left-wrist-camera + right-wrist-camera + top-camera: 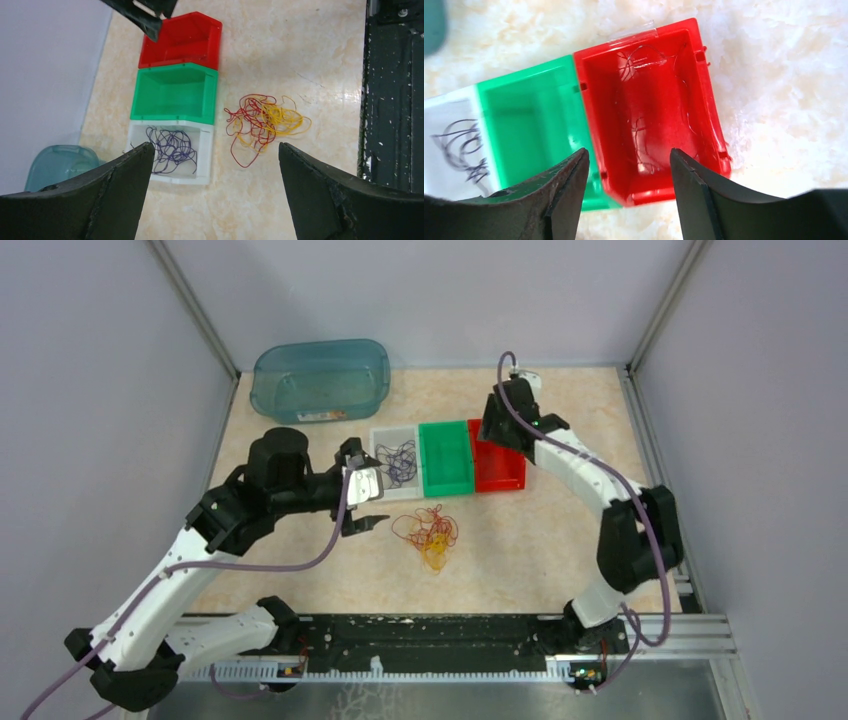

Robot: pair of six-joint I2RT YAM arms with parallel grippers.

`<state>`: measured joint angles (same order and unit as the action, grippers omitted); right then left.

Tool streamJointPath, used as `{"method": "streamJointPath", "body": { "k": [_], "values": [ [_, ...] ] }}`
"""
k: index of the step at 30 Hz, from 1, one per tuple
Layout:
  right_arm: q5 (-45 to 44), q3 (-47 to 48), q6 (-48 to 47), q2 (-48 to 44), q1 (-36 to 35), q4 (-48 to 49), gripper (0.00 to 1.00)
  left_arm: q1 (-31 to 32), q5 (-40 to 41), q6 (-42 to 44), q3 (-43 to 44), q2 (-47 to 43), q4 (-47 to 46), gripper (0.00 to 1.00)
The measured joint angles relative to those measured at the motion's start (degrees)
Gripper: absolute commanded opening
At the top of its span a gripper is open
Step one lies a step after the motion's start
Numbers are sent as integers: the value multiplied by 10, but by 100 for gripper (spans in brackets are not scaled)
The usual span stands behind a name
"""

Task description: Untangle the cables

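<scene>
Nearest the arms, a tangle of red and yellow cables (430, 532) lay on the table (540, 550). Just left of it the left gripper (372, 503) hung wide open, empty. Behind stood a white bin (205, 155) holding the purple cable (170, 147), a green bin (446, 457), and a red bin (500, 475) with a thin cable (637, 125) inside. The right gripper (629, 154) hung above it, jaws apart, holding nothing. A teal tub (320, 378) sat farthest back.

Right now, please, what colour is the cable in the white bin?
Dark purple cable, best in left wrist view.
</scene>
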<state>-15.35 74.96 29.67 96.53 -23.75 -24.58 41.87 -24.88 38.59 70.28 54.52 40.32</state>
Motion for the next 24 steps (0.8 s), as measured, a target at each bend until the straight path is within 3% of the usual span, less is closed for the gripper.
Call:
{"method": "streamJointPath", "body": {
  "k": [7, 16, 20, 24],
  "values": [
    [19, -86, 0, -174, -29, 16, 69, -9, -6, 11, -24, 7, 18, 97],
    [56, -256, 2, -339, -128, 65, 69, -35, -12, 24, -113, 72, 20, 83],
    [60, -305, 4, -372, -149, 91, 67, -81, -31, -20, -146, 129, 2, 73],
    [56, -330, 6, -376, -156, 107, 65, -111, -40, -76, -184, 167, -41, 70]
  ]
}}
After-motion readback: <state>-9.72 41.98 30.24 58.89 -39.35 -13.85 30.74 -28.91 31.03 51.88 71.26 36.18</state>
